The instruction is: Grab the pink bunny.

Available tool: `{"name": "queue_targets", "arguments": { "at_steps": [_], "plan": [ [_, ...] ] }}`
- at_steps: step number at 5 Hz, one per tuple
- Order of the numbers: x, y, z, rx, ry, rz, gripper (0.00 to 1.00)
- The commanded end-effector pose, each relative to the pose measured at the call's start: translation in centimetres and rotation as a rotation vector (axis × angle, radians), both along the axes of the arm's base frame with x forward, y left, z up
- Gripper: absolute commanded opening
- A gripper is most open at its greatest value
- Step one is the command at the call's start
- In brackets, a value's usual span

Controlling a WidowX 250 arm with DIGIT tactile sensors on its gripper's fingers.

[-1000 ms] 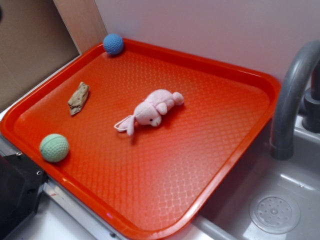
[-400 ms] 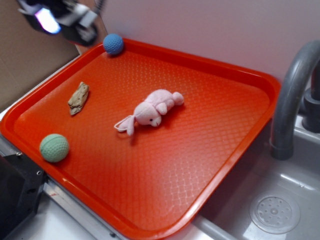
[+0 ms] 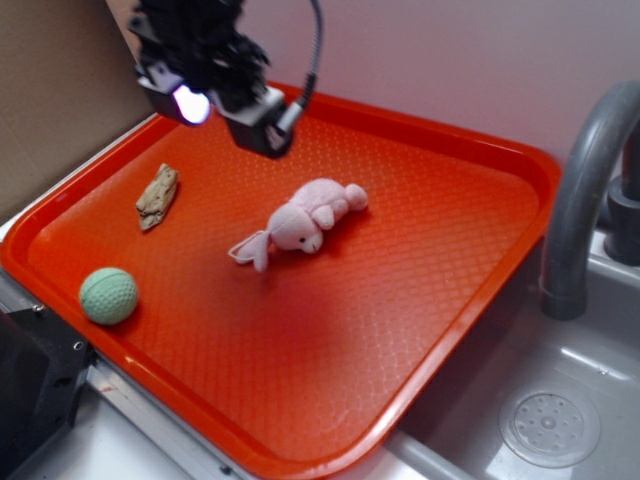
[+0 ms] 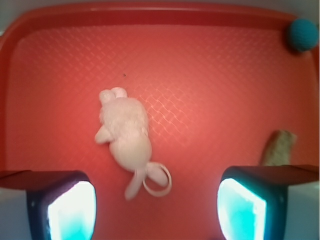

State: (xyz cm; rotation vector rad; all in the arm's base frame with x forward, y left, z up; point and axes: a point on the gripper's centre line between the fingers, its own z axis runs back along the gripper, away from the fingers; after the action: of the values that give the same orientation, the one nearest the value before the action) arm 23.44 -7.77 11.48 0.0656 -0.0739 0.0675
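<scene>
The pink bunny (image 3: 310,220) lies on its side near the middle of the orange tray (image 3: 480,250), ears pointing toward the front left. In the wrist view the pink bunny (image 4: 125,135) sits just ahead of the fingers, its ears reaching down between them. My gripper (image 3: 225,110) hovers above the tray's back left, up and left of the bunny, not touching it. In the wrist view the gripper (image 4: 156,210) is open, its two lit fingertips wide apart with nothing between them.
A green ball (image 3: 108,295) rests at the tray's front left and a tan rock-like chunk (image 3: 157,196) at its left side. A blue ball (image 4: 302,34) sits in a tray corner. A grey faucet (image 3: 590,190) and sink (image 3: 550,420) stand to the right.
The gripper has come into view from the upper left and moved right and down over the tray's back left, now covering the blue ball in the exterior view. The bunny has not moved.
</scene>
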Motion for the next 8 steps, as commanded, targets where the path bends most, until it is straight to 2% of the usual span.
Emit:
{"name": "queue_targets", "arguments": {
  "at_steps": [1,3,4,5,6,7,8],
  "plan": [
    [1.5,-0.5,-4.8,-0.127,0.024,-0.126,1.0],
    [1.6,-1.4,-8.2,-0.09,0.059,-0.188,1.0],
    [1.4,-1.6,-8.4,-0.071,0.059,-0.188,0.93],
    [1.2,-1.6,-8.3,-0.052,0.052,-0.186,0.0],
    [1.1,-1.2,-7.1,-0.04,0.048,-0.198,0.0],
    [1.2,0.2,-2.8,-0.006,0.019,-0.246,0.0],
    [1.0,1.5,0.8,0.001,0.023,-0.196,0.0]
  ]
}}
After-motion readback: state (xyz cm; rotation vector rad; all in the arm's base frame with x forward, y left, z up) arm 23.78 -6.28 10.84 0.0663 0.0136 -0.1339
